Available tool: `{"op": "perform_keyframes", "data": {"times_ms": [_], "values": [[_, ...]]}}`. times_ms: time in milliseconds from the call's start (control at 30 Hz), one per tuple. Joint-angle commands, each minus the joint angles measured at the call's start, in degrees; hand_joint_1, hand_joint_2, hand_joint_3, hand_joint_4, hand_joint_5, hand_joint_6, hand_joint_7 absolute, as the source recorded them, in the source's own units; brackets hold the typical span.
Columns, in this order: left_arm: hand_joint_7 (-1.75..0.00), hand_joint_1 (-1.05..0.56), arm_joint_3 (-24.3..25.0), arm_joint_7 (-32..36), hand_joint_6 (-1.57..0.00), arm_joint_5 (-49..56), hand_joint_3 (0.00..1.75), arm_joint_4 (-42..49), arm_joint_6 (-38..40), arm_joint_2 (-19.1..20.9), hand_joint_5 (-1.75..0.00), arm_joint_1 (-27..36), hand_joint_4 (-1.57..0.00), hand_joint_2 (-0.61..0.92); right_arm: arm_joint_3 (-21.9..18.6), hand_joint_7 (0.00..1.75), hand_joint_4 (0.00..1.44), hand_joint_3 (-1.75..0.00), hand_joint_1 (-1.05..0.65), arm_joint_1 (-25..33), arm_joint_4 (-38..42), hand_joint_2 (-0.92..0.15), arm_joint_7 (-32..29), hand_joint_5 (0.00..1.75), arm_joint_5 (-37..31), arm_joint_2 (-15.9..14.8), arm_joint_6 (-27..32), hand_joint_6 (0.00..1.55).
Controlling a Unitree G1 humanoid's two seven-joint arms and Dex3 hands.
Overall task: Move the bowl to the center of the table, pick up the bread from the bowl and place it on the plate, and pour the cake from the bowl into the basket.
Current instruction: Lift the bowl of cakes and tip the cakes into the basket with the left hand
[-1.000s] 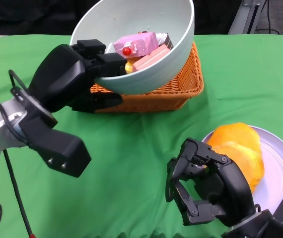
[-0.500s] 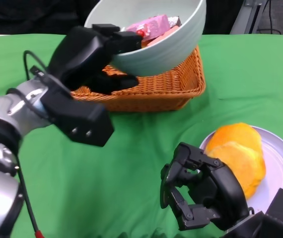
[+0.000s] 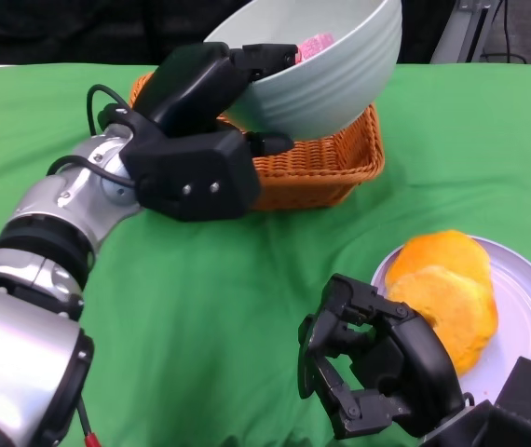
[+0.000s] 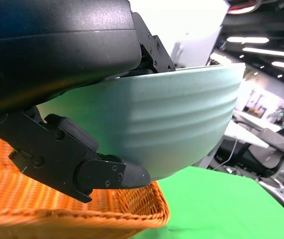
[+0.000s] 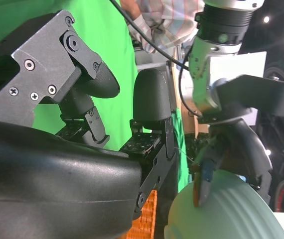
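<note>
Left hand: the left hand (image 3: 211, 79) is up at the far side of the table with the bowl's near rim clamped in its fingers, some over the lip and one pressed under the outer wall; the left wrist view shows that lower finger (image 4: 102, 172) flat against the ribbed underside.
Bowl: the pale green bowl (image 3: 326, 70) hangs in the air, tilted, right above the basket, its mouth facing up and away from the camera.
Cake: only a sliver of pink cake (image 3: 314, 45) peeks over the rim just beyond the fingers, so it sits inside the bowl; how much lies in there, I cannot tell.
Basket: the orange wicker basket (image 3: 326, 163) sits on the green cloth directly under the bowl, and its inside is hidden behind the bowl and the hand.
Right hand: down at the near right, the right hand (image 3: 373, 368) hovers low over the cloth, fingers curled loosely inward with gaps between them, and nothing in its hold.
Bread: the orange bread (image 3: 442, 284) lies on the plate, just beside the right hand's knuckles.
Plate: the white plate (image 3: 526, 317) rests at the right edge of the table, well apart from the basket.
</note>
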Motion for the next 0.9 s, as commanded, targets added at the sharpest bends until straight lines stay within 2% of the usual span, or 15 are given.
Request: {"op": "perform_keyframes", "data": {"times_ms": [33,300,467,633,700,900], "values": [[-1.48,-0.18,1.6,-1.3,-0.64,-2.2,0.50,0.0,1.8,-0.7,-1.75,-3.2,-0.73,0.92,-0.7,1.54,0.77,-1.39,-0.02,-0.4,0.6,-0.38,0.2,1.75,0.7,0.0,-0.7,0.65],[-1.55,-0.18,5.5,-4.9,-0.61,-6.8,0.48,0.3,5.5,-4.0,-1.75,-4.0,-0.73,0.92,-0.7,1.54,0.76,-1.38,-0.01,-0.2,0.4,-0.39,0.5,1.75,0.7,0.0,-0.3,0.65],[-1.53,-0.17,11.2,-10.3,-0.64,-13.7,0.55,0.4,9.0,-7.0,-1.75,-4.2,-0.73,0.92,-0.9,1.54,0.76,-1.39,0.00,-0.4,1.2,-0.40,0.7,1.75,0.7,0.3,-0.7,0.65],[-1.55,-0.18,15.7,-13.8,-0.63,-18.8,0.68,0.2,11.4,-8.6,-1.75,-4.4,-0.76,0.85,-1.2,1.53,0.75,-1.36,-0.01,-1.1,3.0,-0.40,1.3,1.75,0.6,0.3,-2.5,0.65],[-1.54,-0.21,19.3,-17.1,-0.63,-23.2,0.71,0.2,14.8,-9.7,-1.75,-4.7,-0.76,0.83,-1.3,1.53,0.75,-1.36,-0.02,-1.3,3.4,-0.40,1.3,1.75,0.5,0.4,-2.7,0.65],[-1.55,-0.20,26.1,-22.0,-0.62,-31.3,0.70,-0.4,20.5,-11.4,-1.75,-5.4,-0.72,0.77,-1.3,1.53,0.75,-1.36,-0.02,-1.3,3.6,-0.40,1.2,1.75,0.1,0.5,-3.0,0.66]]}}
